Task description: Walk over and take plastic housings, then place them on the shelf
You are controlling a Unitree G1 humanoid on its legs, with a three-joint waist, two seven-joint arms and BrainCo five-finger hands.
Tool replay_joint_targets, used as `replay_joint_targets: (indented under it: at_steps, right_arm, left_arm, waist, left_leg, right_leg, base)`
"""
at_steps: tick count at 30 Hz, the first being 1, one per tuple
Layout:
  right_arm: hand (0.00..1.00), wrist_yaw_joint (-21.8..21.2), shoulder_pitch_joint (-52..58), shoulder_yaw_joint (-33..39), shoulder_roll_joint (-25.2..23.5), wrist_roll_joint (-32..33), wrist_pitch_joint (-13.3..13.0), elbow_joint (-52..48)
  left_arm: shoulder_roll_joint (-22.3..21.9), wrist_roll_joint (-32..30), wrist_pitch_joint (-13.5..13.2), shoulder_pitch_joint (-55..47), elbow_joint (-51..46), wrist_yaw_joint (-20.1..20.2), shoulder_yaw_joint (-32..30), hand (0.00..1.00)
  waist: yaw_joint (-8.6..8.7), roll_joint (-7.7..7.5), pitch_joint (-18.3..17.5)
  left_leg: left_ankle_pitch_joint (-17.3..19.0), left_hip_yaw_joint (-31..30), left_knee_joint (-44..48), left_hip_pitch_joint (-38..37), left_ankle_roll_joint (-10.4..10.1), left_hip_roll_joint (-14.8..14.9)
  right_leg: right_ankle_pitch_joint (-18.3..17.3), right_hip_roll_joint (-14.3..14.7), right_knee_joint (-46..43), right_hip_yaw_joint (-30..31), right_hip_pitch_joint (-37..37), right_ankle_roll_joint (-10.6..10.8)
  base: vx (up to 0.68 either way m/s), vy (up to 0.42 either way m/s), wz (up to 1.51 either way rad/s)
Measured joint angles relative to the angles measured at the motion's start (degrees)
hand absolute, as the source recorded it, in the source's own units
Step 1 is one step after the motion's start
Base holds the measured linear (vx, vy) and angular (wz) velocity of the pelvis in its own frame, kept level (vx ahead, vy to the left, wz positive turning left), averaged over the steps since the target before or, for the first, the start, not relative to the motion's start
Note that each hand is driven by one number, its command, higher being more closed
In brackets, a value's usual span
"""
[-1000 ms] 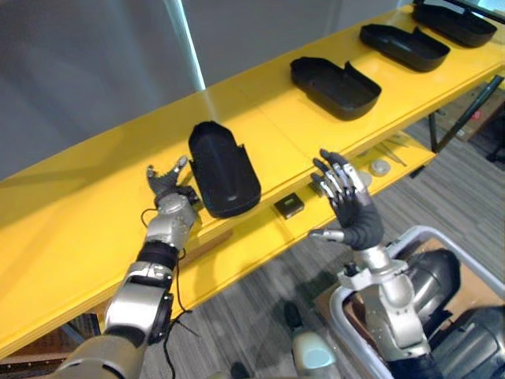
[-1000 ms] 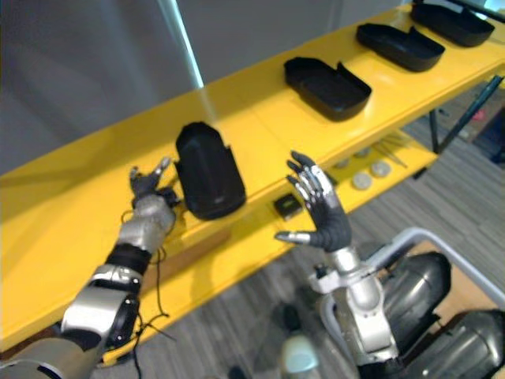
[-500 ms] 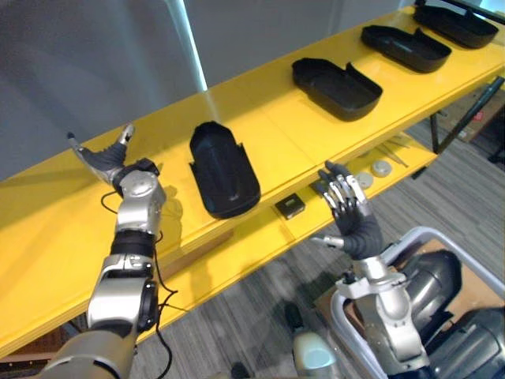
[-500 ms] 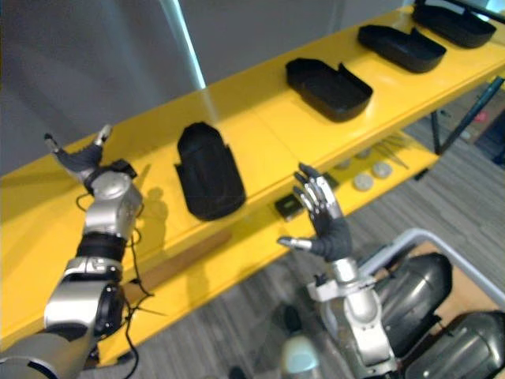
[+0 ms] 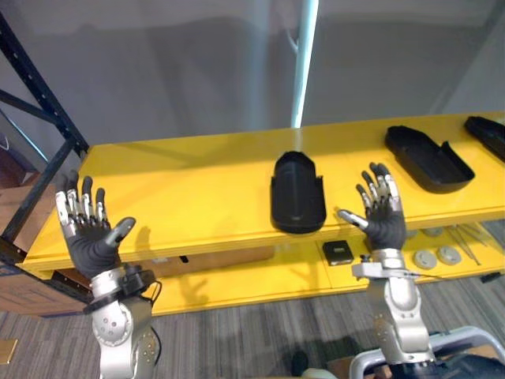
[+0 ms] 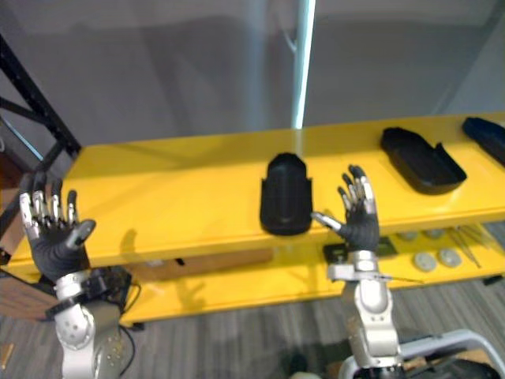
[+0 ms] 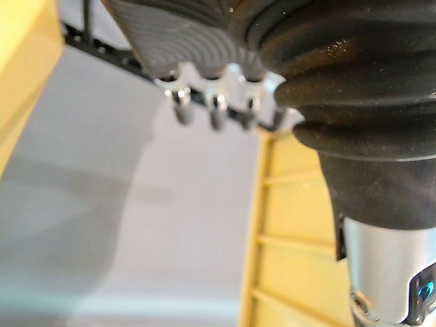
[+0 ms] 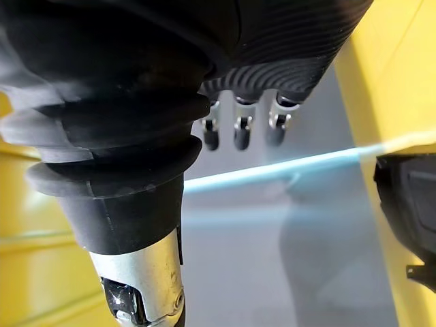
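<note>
Left hand (image 5: 91,237) and right hand (image 5: 383,221) were raised before the yellow shelf (image 5: 181,189), fingers spread, holding nothing; black plastic housing (image 5: 298,193) lay on the shelf, untouched; second housing (image 5: 428,158) and third housing (image 5: 491,130) lay further right; this placement judged complete, further fetching possibly left.

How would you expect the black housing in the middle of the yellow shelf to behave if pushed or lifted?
The black housing looks like a thin moulded shell, so probably stiff and light for its size. It lies flat on the smooth yellow shelf, so a push would likely slide it, not roll or tip it.
</note>
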State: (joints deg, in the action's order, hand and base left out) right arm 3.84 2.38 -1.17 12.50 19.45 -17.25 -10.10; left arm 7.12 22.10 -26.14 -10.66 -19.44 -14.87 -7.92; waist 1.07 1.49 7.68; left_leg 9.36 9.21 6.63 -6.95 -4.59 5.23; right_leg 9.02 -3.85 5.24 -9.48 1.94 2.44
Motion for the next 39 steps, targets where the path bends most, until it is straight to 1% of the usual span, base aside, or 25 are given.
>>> replay_joint_targets:
  at_steps: [6, 9, 11, 12, 13, 14, 16, 18, 20, 21, 23, 24, 26, 27, 29, 31, 32, 33, 34, 35, 36, 37, 39]
  right_arm:
    - [0.0, 0.0, -0.2, 0.2, -1.1, 0.1, -0.1, 0.0]
    - [0.0, 0.0, -0.5, 1.5, -2.4, 0.9, -0.8, 0.0]
    - [0.0, 0.0, -0.8, 2.3, -2.6, 2.2, -2.0, 0.1]
    - [0.0, 0.0, -1.2, 2.4, -2.7, 2.5, -2.8, 0.4]
    - [0.0, -0.1, -1.8, 2.4, -2.7, 2.7, -3.0, 0.9]
    - [0.0, -0.2, -2.6, 2.4, -3.0, 3.5, -3.2, 1.8]
    - [0.0, -0.7, -4.7, 2.2, -3.1, 4.5, -3.2, 2.9]
    - [0.0, -1.6, -7.1, 1.9, -3.1, 4.6, -2.9, 4.2]
    - [0.0, -2.3, -10.9, 0.8, -3.1, 4.6, -2.1, 6.3]
    - [0.0, -2.5, -11.9, 0.3, -3.2, 4.6, -1.9, 6.6]
    - [0.0, -2.7, -14.8, -2.3, -3.3, 4.6, -1.0, 8.0]
    - [0.0, -2.7, -15.3, -2.9, -3.4, 4.6, -1.0, 8.7]
    - [0.0, -2.7, -16.8, -4.4, -3.5, 4.6, -0.3, 11.2]
    - [0.0, -2.7, -17.3, -4.9, -3.6, 4.7, -0.2, 11.8]
    - [0.0, -2.5, -19.7, -6.8, -4.5, 5.7, 0.2, 14.0]
    - [0.0, -2.5, -21.8, -8.5, -5.0, 5.7, 0.7, 15.4]
    - [0.0, -1.8, -24.0, -10.8, -5.6, 5.6, 2.6, 16.6]
    - [0.0, -1.2, -24.9, -12.1, -5.7, 5.5, 3.1, 17.4]
    - [0.0, -0.2, -26.2, -13.7, -6.2, 5.3, 4.3, 18.7]
    - [0.0, 1.6, -27.8, -15.7, -7.4, 4.2, 5.8, 21.0]
    - [0.0, 2.5, -28.2, -16.3, -8.0, 3.7, 6.4, 21.8]
    - [0.0, 4.2, -28.7, -17.1, -8.9, 1.4, 6.9, 22.9]
    - [0.0, 9.3, -29.1, -18.3, -10.5, -4.9, 8.2, 25.2]
  left_arm:
    - [-1.0, 0.1, 0.0, 0.0, 0.0, 0.0, 0.0, 0.0]
    - [-1.1, 0.1, 0.0, 0.0, 0.2, -0.5, 0.0, 0.0]
    - [-1.5, -0.1, 0.1, 0.0, 0.7, -1.8, 0.0, 0.0]
    - [-2.1, -0.4, 0.1, 0.0, 1.2, -3.1, -0.3, 0.0]
    - [-2.7, -0.9, 0.1, 0.0, 1.8, -4.4, -0.7, 0.0]
    - [-3.5, -2.8, 0.4, 0.0, 2.6, -7.0, -1.1, 0.0]
    - [-3.8, -4.9, 1.2, -0.3, 3.4, -10.2, -2.1, 0.0]
    - [-3.9, -5.4, 2.1, -0.6, 4.6, -12.0, -3.7, 0.0]
    - [-4.0, -7.5, 3.6, -1.0, 9.5, -13.7, -6.9, 0.0]
    - [-4.0, -7.4, 3.8, -1.2, 11.0, -13.9, -7.5, 0.0]
    - [-4.1, -7.4, 3.9, -2.5, 18.0, -14.3, -9.1, 0.0]
    - [-4.1, -7.4, 3.8, -2.7, 19.8, -14.3, -9.3, 0.0]
    - [-4.1, -7.4, 3.7, -2.9, 27.4, -15.3, -9.4, 0.0]
    - [-4.1, -7.3, 3.7, -2.9, 29.6, -15.6, -9.4, 0.0]
    - [-4.1, -6.8, 3.8, -2.7, 38.4, -16.4, -9.4, 0.0]
    - [-4.0, -6.6, 4.0, -2.7, 44.4, -16.3, -9.3, 0.0]
    - [-4.1, -6.3, 4.8, -2.6, 49.1, -15.5, -9.3, 0.0]
    - [-4.1, -6.1, 5.2, -2.5, 50.8, -14.9, -9.2, 0.0]
    - [-4.1, -6.1, 5.7, -2.5, 53.1, -13.8, -9.1, 0.0]
    - [-4.1, -6.1, 6.6, -2.5, 56.0, -12.4, -8.7, 0.0]
    - [-4.1, -6.0, 6.9, -2.5, 56.9, -11.8, -8.5, 0.0]
    - [-4.0, -5.1, 7.5, -2.5, 57.9, -10.8, -8.1, 0.0]
    - [-4.0, -1.4, 9.7, -2.6, 60.7, -7.0, -6.3, 0.0]
  waist:
    - [-0.05, -0.9, 0.8]
    - [-0.29, -1.58, 1.9]
    - [-0.38, -1.72, 2.9]
    - [-0.54, -1.74, 3.2]
    - [-0.88, -1.68, 3.5]
    - [-1.42, -1.65, 3.5]
    - [-2.62, -1.67, 3.5]
    - [-3.17, -1.6, 3.5]
    - [-3.6, -1.54, 3.6]
    - [-3.71, -1.56, 3.6]
    - [-4.61, -1.64, 3.6]
    - [-4.95, -1.64, 3.6]
    - [-5.86, -1.64, 3.6]
    - [-5.99, -1.64, 3.6]
    - [-6.3, -1.64, 3.6]
    - [-6.31, -1.64, 3.6]
    - [-6.46, -1.68, 3.6]
    - [-6.49, -1.7, 3.7]
    - [-6.6, -1.68, 3.7]
    - [-6.81, -1.77, 4.1]
    - [-6.86, -1.85, 4.3]
    - [-6.97, -1.96, 4.7]
    - [-7.3, -1.72, 5.5]
  left_leg:
    - [0.0, -0.4, 0.2, 0.2, 0.0, -0.1]
    - [0.5, -1.2, 2.1, 2.7, 0.2, -0.2]
    - [0.7, -2.1, 3.0, 4.3, 0.5, -0.5]
    - [0.7, -2.6, 3.4, 5.3, 0.5, -0.7]
    - [0.8, -2.8, 3.6, 5.4, 0.6, -0.8]
    - [0.8, -3.3, 3.8, 5.6, 0.6, -0.8]
    - [0.7, -4.0, 3.9, 5.9, 0.5, -0.8]
    - [0.7, -4.4, 3.9, 5.7, 0.5, -0.7]
    - [0.8, -5.4, 3.9, 4.8, 0.5, -0.8]
    - [0.8, -5.4, 3.9, 4.8, 0.5, -0.8]
    - [1.0, -5.4, 4.0, 4.9, 0.6, -0.9]
    - [1.1, -5.4, 4.0, 5.0, 0.6, -0.9]
    - [1.2, -5.5, 4.1, 5.1, 0.6, -0.9]
    - [1.3, -5.5, 4.1, 5.1, 0.5, -0.9]
    - [1.5, -5.4, 4.5, 5.2, 0.5, -0.7]
    - [1.7, -5.4, 4.8, 5.2, 0.5, -0.6]
    - [2.0, -5.3, 5.3, 5.2, 0.5, -0.4]
    - [2.1, -5.4, 5.5, 5.2, 0.5, -0.3]
    - [2.3, -5.4, 5.7, 5.1, 0.4, -0.2]
    - [2.4, -5.4, 5.9, 5.1, 0.5, -0.2]
    - [2.4, -5.4, 5.9, 5.1, 0.5, -0.2]
    - [2.4, -5.4, 5.9, 5.1, 0.5, -0.2]
    - [2.4, -5.4, 5.9, 5.2, 0.5, -0.2]
  right_leg:
    - [0.0, -0.2, 0.0, -0.4, 0.0, 0.0]
    - [-0.2, -0.4, 0.0, -1.1, -1.0, 0.0]
    - [-0.1, -0.9, 0.0, -1.7, -1.6, 0.2]
    - [0.0, -1.1, 0.0, -2.1, -2.1, 0.3]
    - [0.0, -1.2, 0.0, -2.4, -2.0, 0.4]
    - [0.3, -1.2, -0.3, -2.9, -1.8, 0.5]
    - [0.4, -1.3, -0.5, -3.7, -1.7, 0.5]
    - [0.4, -1.3, -0.5, -4.1, -1.2, 0.5]
    - [0.2, -1.3, -0.5, -4.8, 0.4, 0.6]
    - [0.2, -1.4, -0.5, -4.8, 0.4, 0.6]
    - [0.1, -1.5, -0.5, -4.8, 0.3, 0.6]
    - [0.1, -1.5, -0.5, -4.8, 0.4, 0.7]
    - [0.1, -1.5, -0.5, -4.9, 0.4, 0.7]
    - [0.1, -1.5, -0.5, -4.9, 0.4, 0.7]
    - [0.1, -1.4, -0.6, -4.8, 0.4, 0.7]
    - [0.1, -1.3, -0.6, -4.8, 0.5, 0.7]
    - [0.0, -1.2, -0.6, -4.7, 0.7, 0.6]
    - [0.0, -1.1, -0.6, -4.7, 0.8, 0.6]
    - [0.0, -1.0, -0.6, -4.7, 1.0, 0.6]
    - [0.0, -1.0, -0.6, -4.7, 1.2, 0.5]
    - [0.0, -1.0, -0.6, -4.7, 1.2, 0.5]
    - [0.0, -1.0, -0.6, -4.7, 1.2, 0.5]
    - [-0.1, -1.0, -0.6, -4.6, 1.1, 0.4]
  base:
    - [0.0, 0.0, 0.02]
    - [-0.05, 0.005, 0.13]
    - [-0.08, 0.022, 0.22]
    - [-0.03, 0.022, 0.21]
    - [-0.02, 0.023, 0.22]
    - [0.01, 0.016, 0.21]
    - [0.02, 0.011, 0.2]
    - [0.02, 0.011, 0.12]
    - [0.01, 0.02, 0.19]
    - [-0.02, 0.023, 0.12]
    - [-0.03, 0.021, 0.02]
    - [0.0, 0.0, 0.0]
    - [0.0, 0.0, 0.0]
    - [0.0, 0.0, 0.0]
    - [0.0, 0.0, 0.0]
    - [0.0, 0.0, 0.0]
    - [0.0, 0.0, 0.0]
    - [0.0, 0.0, 0.0]
    - [0.0, 0.0, 0.0]
    - [0.0, 0.0, 0.0]
    - [-0.03, 0.014, 0.0]
    - [-0.03, 0.011, 0.0]
    - [-0.03, 0.013, 0.0]
